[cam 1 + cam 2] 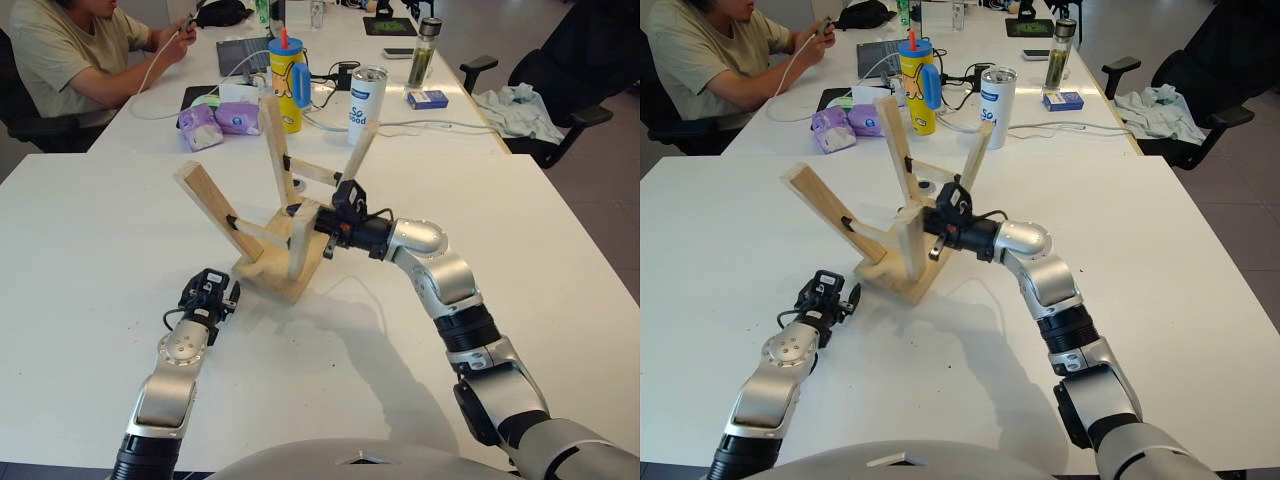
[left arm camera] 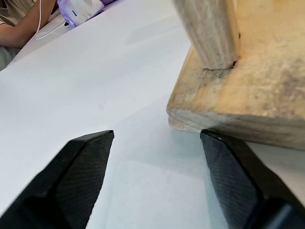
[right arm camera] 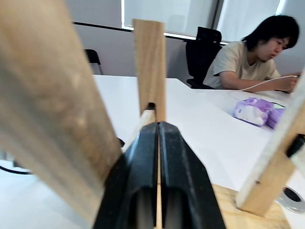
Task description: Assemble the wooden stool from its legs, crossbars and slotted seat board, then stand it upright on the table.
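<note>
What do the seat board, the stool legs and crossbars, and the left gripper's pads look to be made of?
Seat board: bare, unvarnished wood, grain showing, edge looks layered, perhaps plywood. Legs and crossbar: the same pale raw wood, matte. Left gripper pads: black, finely textured, matte; likely rubber or plastic.

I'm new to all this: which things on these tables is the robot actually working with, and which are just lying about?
In the job: seat board, legs, crossbars, left gripper open by the board's corner, right gripper shut by a crossbar.

Lying about: yellow cup, white tumbler, purple tissue packs, dark bottle, blue box.
</note>
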Motion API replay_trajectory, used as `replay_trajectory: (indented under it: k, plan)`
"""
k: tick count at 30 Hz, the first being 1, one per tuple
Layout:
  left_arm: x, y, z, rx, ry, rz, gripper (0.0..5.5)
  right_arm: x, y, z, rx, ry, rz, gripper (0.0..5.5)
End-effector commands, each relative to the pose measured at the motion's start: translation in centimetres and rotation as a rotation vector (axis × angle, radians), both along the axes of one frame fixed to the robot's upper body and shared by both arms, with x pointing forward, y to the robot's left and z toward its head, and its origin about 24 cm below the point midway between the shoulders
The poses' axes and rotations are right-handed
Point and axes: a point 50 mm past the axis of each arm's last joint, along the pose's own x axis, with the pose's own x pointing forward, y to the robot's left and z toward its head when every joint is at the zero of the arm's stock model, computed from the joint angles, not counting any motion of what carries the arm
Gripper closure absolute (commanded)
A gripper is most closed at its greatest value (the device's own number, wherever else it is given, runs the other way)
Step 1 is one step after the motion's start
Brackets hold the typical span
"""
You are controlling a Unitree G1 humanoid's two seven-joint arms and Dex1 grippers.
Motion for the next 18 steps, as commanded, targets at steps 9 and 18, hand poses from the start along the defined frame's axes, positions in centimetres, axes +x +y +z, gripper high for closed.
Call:
replay_trajectory:
  k: [9,18]
  plan:
    - [1.5,-1.0,0.1,-0.027,-0.04,0.044,2.1,-3.1,3.5,-2.9,0.016,0.178,-0.129,5.48]
    - [0.1,0.2,0.4,-0.019,-0.069,0.113,2.1,-6.9,-1.7,-4.0,0.028,0.381,-0.251,5.48]
